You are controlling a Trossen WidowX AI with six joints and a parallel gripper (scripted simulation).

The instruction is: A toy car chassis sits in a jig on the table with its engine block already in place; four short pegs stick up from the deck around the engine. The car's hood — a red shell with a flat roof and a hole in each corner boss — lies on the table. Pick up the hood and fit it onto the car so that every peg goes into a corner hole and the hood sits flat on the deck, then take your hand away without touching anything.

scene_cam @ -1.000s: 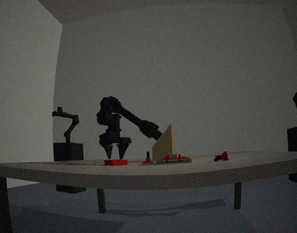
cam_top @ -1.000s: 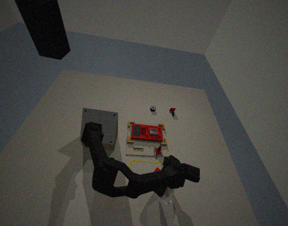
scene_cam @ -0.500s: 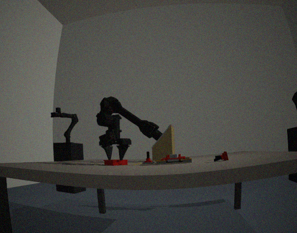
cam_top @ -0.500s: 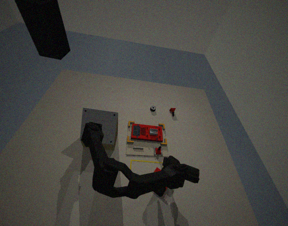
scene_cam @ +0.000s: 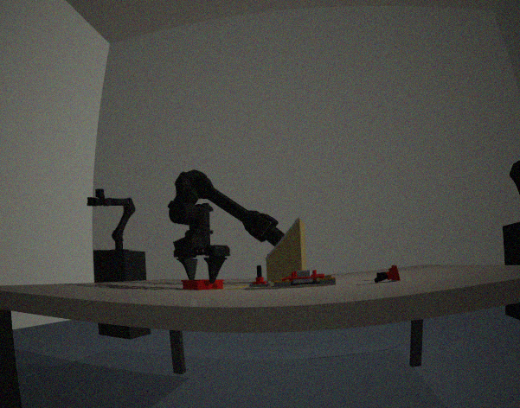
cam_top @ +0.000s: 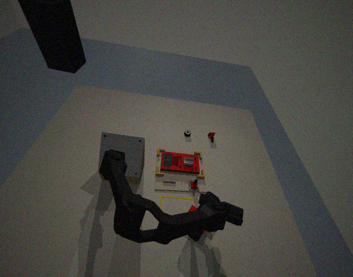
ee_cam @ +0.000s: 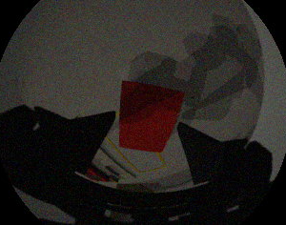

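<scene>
The red hood (cam_top: 192, 209) (scene_cam: 202, 284) (ee_cam: 151, 138) lies flat on the table, roof up, partly hidden under the arm in the top view. My gripper (scene_cam: 202, 280) (ee_cam: 147, 120) is open and points down at it. The fingertips are low, about level with the hood's top, one on each side of it in the wrist view. Whether they touch it cannot be told. The red chassis (cam_top: 176, 167) (scene_cam: 291, 277) sits in the jig with yellow corners (cam_top: 160, 172), and the grey engine block (cam_top: 188, 161) (scene_cam: 303, 273) is on its deck. The pegs are too small to make out clearly.
A red part with a black upright stick (cam_top: 194, 185) (scene_cam: 259, 278) stands between the hood and chassis. A yellow outline (cam_top: 178, 197) is beside the hood. A wheel (cam_top: 187, 132) and a red-and-black part (cam_top: 211, 135) (scene_cam: 393, 273) lie beyond the jig. The arm's grey base (cam_top: 127, 148) is beside the jig.
</scene>
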